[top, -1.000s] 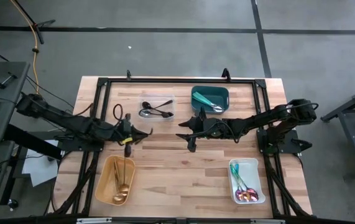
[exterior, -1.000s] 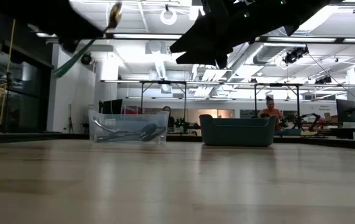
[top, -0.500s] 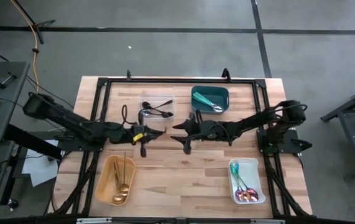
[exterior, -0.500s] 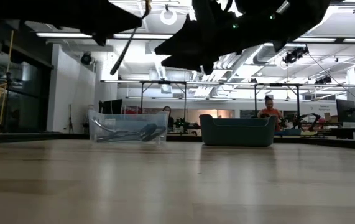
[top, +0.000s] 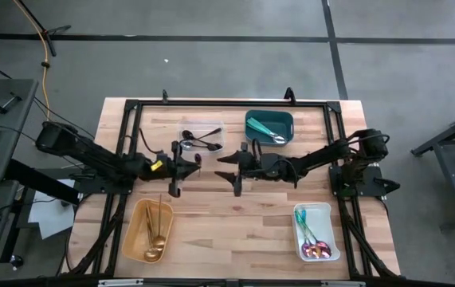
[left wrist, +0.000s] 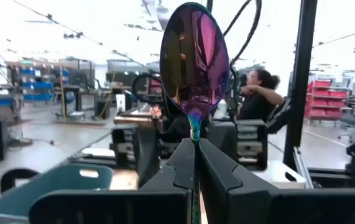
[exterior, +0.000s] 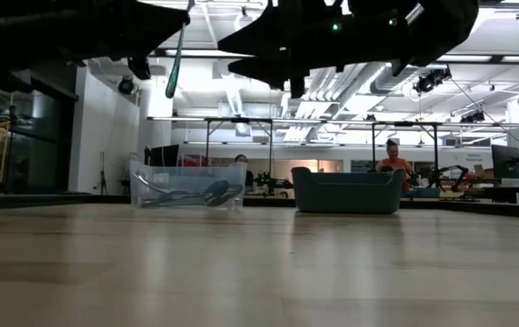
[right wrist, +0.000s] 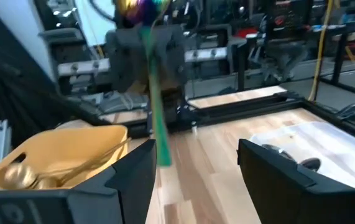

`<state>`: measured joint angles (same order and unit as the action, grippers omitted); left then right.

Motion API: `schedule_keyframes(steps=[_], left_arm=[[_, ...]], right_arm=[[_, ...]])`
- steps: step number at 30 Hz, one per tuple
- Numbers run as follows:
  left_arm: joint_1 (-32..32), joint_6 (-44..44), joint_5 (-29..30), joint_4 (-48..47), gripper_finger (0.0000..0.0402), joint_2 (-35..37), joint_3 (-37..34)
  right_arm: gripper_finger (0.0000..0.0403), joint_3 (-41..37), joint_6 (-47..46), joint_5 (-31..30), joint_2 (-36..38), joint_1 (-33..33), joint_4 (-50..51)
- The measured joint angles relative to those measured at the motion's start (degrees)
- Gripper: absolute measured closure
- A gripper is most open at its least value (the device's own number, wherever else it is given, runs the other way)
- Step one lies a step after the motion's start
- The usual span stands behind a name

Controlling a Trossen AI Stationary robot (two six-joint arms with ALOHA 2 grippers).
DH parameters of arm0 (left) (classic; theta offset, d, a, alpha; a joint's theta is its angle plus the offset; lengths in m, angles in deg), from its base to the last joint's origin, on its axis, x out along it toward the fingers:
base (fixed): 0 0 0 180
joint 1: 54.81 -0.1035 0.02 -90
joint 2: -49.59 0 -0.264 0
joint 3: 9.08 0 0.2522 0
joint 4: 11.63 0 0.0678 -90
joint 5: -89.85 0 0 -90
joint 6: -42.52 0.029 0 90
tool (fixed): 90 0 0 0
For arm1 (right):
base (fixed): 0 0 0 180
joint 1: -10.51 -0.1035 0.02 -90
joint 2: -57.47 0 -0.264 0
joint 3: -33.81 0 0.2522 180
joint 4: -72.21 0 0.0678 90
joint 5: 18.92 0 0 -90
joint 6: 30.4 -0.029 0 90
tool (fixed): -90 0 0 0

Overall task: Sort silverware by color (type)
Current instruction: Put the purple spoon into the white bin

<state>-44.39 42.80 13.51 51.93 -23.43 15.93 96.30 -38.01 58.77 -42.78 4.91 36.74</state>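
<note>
Fingers of my left gripper are pressed together on the thin stem of an iridescent spoon, its pink-purple bowl standing up above the fingertips and its green-tinted handle hanging below, held in the air over the middle of the table. From above, that gripper sits just left of centre, close to the near edge of the clear bin that holds dark spoons. My right gripper faces it from the right, a little apart, its two fingers spread wide and gripping nothing; through that gap I see the spoon hanging ahead of me, not touching either finger. Near the left front corner lies the yellow bin with gold spoons in it. At the far side, right of the clear bin, stands the teal bin with teal-handled pieces. At the near right is the white bin with other iridescent spoons. A person sits in the room beyond.
</note>
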Motion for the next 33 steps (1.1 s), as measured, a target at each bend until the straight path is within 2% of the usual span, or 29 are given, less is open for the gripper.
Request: schedule_keyframes(steps=[5, 9, 12, 15, 26, 29, 33], left_arm=[[-0.05, -1.04, -0.65, 0.12, 0.0401, -4.61, 1.88], [-0.05, -0.72, -0.51, 2.03, 0.0401, -8.72, 3.74], [0.44, 0.58, 0.38, 3.84, 0.0401, -11.11, 4.68], [0.63, 1.46, 1.73, 4.17, 0.0399, -12.51, 5.23], [0.61, 1.42, 1.94, 6.45, 0.0399, -13.31, 5.20], [0.63, 1.02, 1.94, 6.40, 0.0400, -13.31, 5.20], [0.62, 0.20, 1.93, 6.39, 0.0400, -13.34, 5.20]], right_arm=[[0.0181, 0.38, -0.06, -0.93, -3.21, 0.00, -5.79], [0.0181, 3.22, 0.05, -0.69, -6.61, 0.00, -5.92], [0.0181, 4.68, 0.07, 2.19, -7.83, 0.05, -5.83], [0.0181, 5.54, -0.06, 4.21, -8.19, 0.00, -5.67], [0.0182, 5.99, -1.15, 4.21, -8.19, 0.02, -5.03], [0.0199, 6.01, -1.41, 4.21, -8.19, 0.00, -5.03], [0.0249, 6.01, -1.41, 4.19, -8.19, 0.00, -5.23]])
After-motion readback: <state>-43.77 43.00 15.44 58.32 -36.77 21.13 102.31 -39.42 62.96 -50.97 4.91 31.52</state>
